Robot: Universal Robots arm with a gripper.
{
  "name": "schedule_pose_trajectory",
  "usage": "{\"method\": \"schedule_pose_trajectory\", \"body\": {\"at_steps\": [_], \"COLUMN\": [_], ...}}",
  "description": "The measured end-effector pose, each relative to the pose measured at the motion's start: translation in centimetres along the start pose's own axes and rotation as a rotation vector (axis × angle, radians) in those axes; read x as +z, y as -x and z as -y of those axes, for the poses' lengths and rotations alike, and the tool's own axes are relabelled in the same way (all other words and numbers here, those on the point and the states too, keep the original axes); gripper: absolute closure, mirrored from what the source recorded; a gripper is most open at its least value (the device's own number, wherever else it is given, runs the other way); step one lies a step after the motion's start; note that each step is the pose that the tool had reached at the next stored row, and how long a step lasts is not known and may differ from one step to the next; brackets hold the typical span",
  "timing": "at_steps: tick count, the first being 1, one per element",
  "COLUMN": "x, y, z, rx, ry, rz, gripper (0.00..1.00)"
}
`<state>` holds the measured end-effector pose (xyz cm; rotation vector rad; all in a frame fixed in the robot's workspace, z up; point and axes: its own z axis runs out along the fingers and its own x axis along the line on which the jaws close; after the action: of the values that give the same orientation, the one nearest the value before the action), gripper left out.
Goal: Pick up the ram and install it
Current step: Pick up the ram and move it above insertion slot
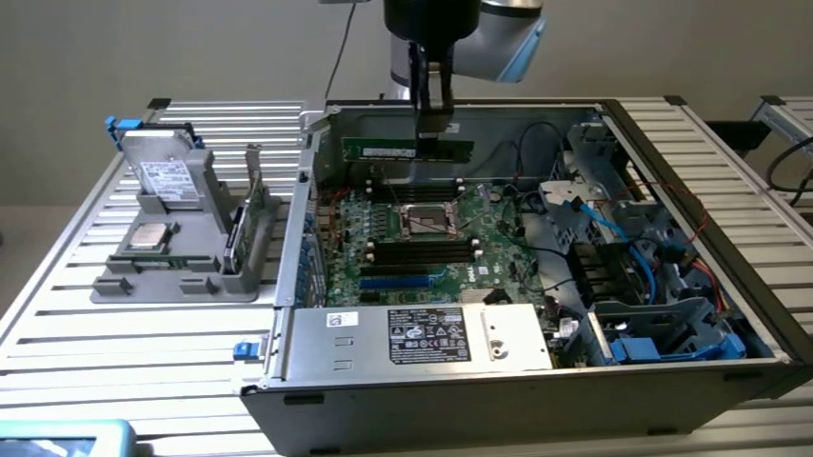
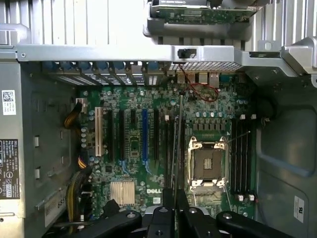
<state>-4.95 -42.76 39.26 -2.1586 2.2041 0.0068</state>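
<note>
Now I see the gripper [image 1: 436,129] pinching the ram [image 1: 381,149] by its upper edge, fingers closed on the board. The ram hangs level inside the open case [image 1: 508,400], above the motherboard [image 1: 381,228]. In the wrist view it appears edge-on, a thin line over the black slots [image 2: 171,139] beside the socket [image 2: 207,163].

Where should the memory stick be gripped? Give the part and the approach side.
Pinch the memory stick across its flat faces at the upper long edge, from above: it is thin, stands on edge, and its lower edge must stay free. The gripper holds it this way.
</note>
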Motion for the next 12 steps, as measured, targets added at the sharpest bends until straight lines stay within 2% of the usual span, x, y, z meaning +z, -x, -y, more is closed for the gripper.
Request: {"method": "schedule_pose_trajectory", "body": {"at_steps": [5, 9, 12], "x": [0.28, 0.66, 0.83], "y": [1.3, 1.8, 2.2], "z": [0.18, 0.44, 0.44], "rx": [-0.002, -0.007, -0.011], "ry": [-0.0094, -0.0110, -0.0190], "rz": [-0.0238, -0.0327, -0.0428], "gripper": [0.86, 0.86, 0.86]}}
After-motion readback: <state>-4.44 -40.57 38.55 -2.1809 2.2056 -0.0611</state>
